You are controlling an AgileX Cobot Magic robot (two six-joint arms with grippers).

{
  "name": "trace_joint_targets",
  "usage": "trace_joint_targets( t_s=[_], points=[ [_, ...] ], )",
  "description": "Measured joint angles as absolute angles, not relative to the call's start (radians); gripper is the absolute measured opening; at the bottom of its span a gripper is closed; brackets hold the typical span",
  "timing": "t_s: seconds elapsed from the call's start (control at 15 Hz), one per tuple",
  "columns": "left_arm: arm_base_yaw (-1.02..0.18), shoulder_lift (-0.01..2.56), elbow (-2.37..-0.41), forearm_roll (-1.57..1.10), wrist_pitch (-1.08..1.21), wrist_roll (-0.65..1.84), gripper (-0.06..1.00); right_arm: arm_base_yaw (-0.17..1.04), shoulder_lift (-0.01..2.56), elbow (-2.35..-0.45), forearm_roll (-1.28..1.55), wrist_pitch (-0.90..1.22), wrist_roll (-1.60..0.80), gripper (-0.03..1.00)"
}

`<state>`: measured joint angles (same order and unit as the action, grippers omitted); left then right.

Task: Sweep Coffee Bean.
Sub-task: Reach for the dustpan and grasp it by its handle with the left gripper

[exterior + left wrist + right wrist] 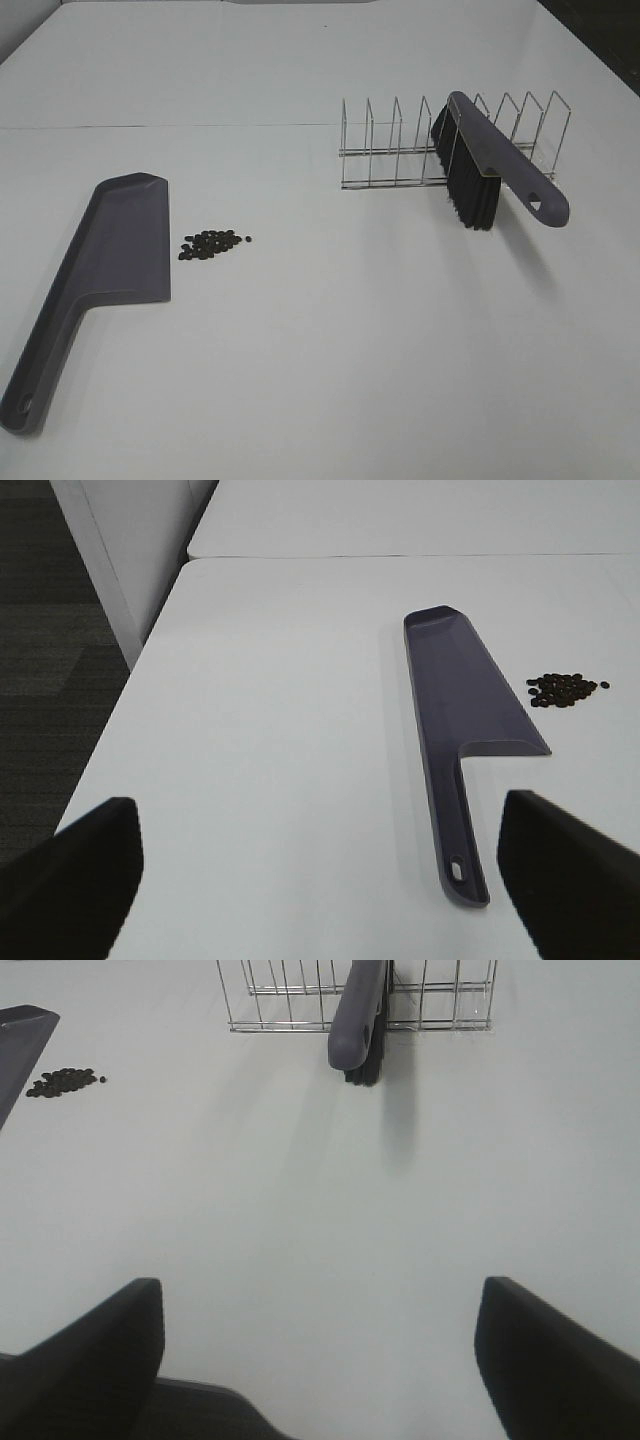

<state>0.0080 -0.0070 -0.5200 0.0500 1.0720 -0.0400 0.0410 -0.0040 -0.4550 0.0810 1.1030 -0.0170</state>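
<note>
A small pile of coffee beans lies on the white table just right of a flat purple dustpan. A purple brush with black bristles leans in a wire rack at the back right, its handle pointing toward the front. Neither gripper shows in the exterior high view. In the left wrist view my left gripper is open and empty, short of the dustpan's handle, with the beans beyond. In the right wrist view my right gripper is open and empty, well short of the brush.
The table's left edge drops off beside the left gripper, with dark floor below. A seam runs across the table behind the rack. The beans and a dustpan corner show in the right wrist view.
</note>
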Motion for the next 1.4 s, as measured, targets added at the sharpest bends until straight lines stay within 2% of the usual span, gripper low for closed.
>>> trace_joint_targets(
  t_s=[1.4],
  points=[
    [0.008, 0.040, -0.530, 0.065, 1.096, -0.036, 0.88, 0.041, -0.004, -0.455, 0.123, 1.103, -0.016, 0.80]
  ],
)
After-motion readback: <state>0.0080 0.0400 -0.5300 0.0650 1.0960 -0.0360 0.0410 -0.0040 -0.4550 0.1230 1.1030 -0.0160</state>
